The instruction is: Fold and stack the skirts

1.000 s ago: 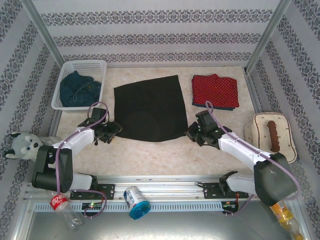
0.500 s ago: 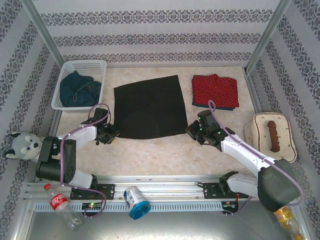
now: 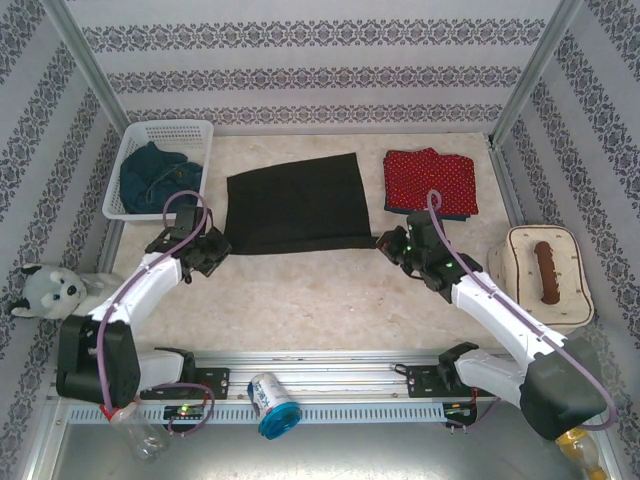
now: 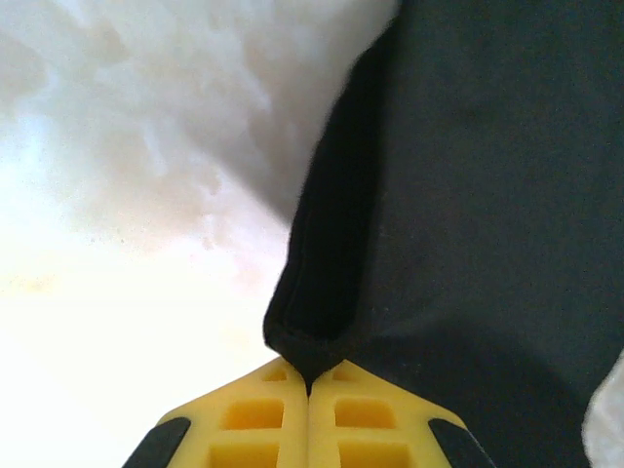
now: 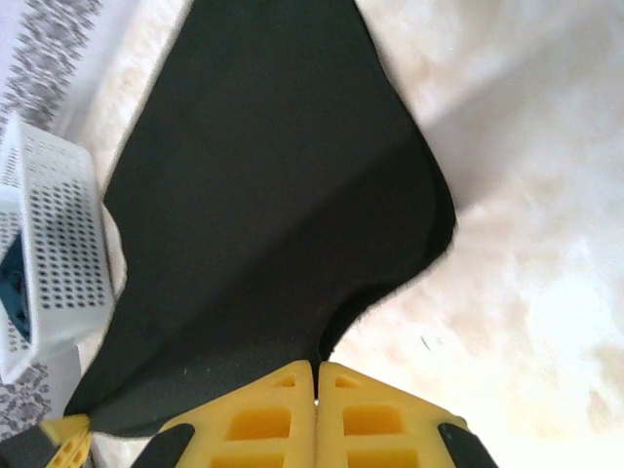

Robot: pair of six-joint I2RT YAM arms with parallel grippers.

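The black skirt (image 3: 295,205) lies spread on the tabletop (image 3: 330,300) at the centre of the top view. The left hand (image 3: 208,250) is clamped on its lower-left corner and the right hand (image 3: 390,242) on its lower-right corner. The fold should go best if both corners travel level toward the upper edge, with the hem kept taut so the edges meet.
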